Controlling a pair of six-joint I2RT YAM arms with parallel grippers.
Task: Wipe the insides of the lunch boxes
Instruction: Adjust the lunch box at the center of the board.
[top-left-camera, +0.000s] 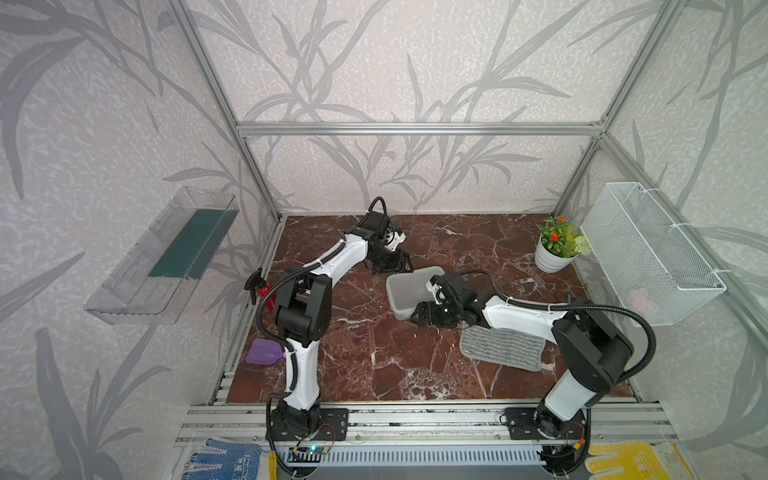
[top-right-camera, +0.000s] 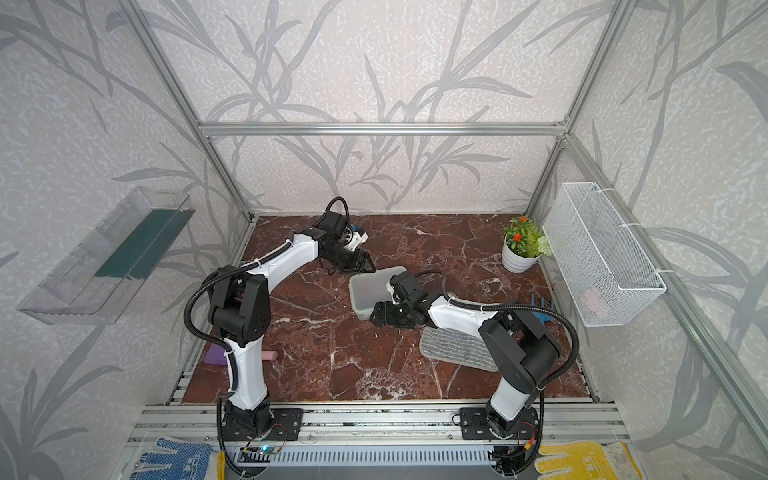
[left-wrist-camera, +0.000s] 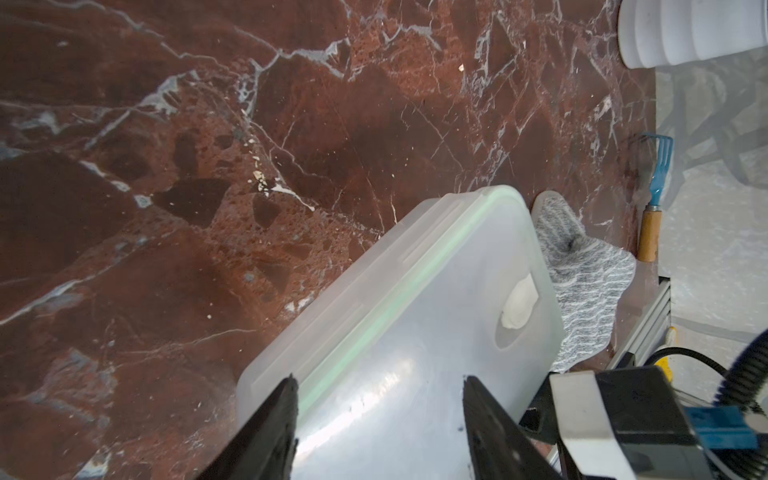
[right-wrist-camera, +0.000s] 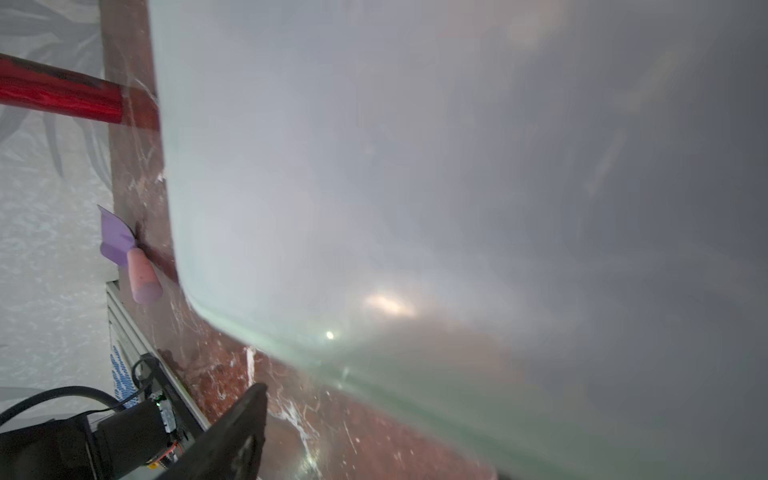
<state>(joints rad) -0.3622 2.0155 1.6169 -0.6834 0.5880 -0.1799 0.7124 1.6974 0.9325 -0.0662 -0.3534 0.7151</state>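
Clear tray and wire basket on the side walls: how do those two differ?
The tray is see-through plastic on the left wall; the basket is white mesh on the right wall. The tray holds a dark green sheet; the basket holds a pale pink thing, too blurred to name. Both are long, open-topped and hang above the table.

The lunch box (right-wrist-camera: 457, 208) filled the right wrist view as a grey blur, hiding one finger of the right gripper (top-left-camera: 419, 316), its grip unclear. The left arm (top-left-camera: 307, 307) half hid a red tool (top-left-camera: 266, 291); something pink (top-left-camera: 642, 299) in the basket (top-left-camera: 648, 249) was too faint to name.
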